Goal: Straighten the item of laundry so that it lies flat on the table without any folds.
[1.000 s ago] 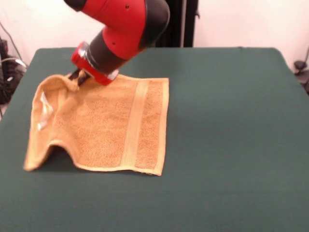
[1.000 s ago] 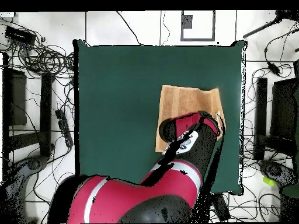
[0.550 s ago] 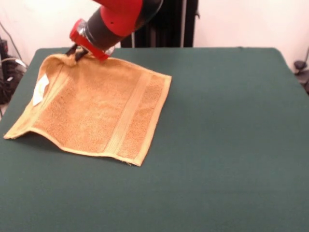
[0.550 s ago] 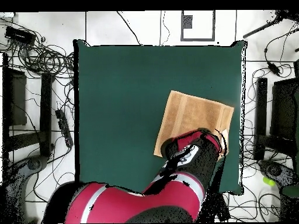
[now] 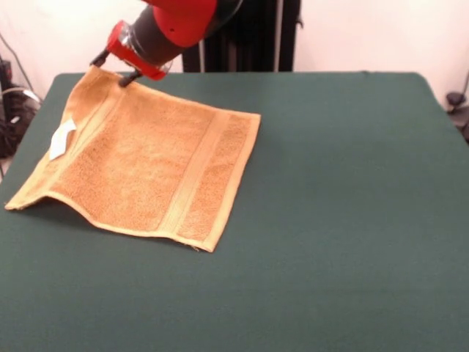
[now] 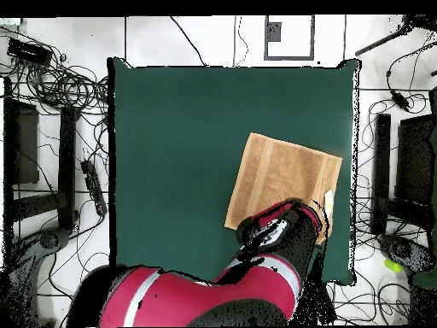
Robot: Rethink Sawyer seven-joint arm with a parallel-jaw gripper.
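Observation:
The item of laundry is an orange-tan towel spread open on the left part of the dark green table. One woven band runs along its right side, and a white tag lies near its left edge. Its near-left edge is slightly raised, with a shadow under it. My gripper is at the towel's far-left corner, open, with nothing between its fingers. In the overhead view the towel lies near the table's right edge, and the red arm covers the corner nearest the robot's base.
Cables hang off the table's left side. In the overhead view, cable bundles and dark equipment sit on the floor around the table. A black stand rises behind the far edge.
The gripper pulled the towel's corner toward the far-left and unfolded the towel. It then opened and let go. The corner is still raised off the table, up against the open gripper.

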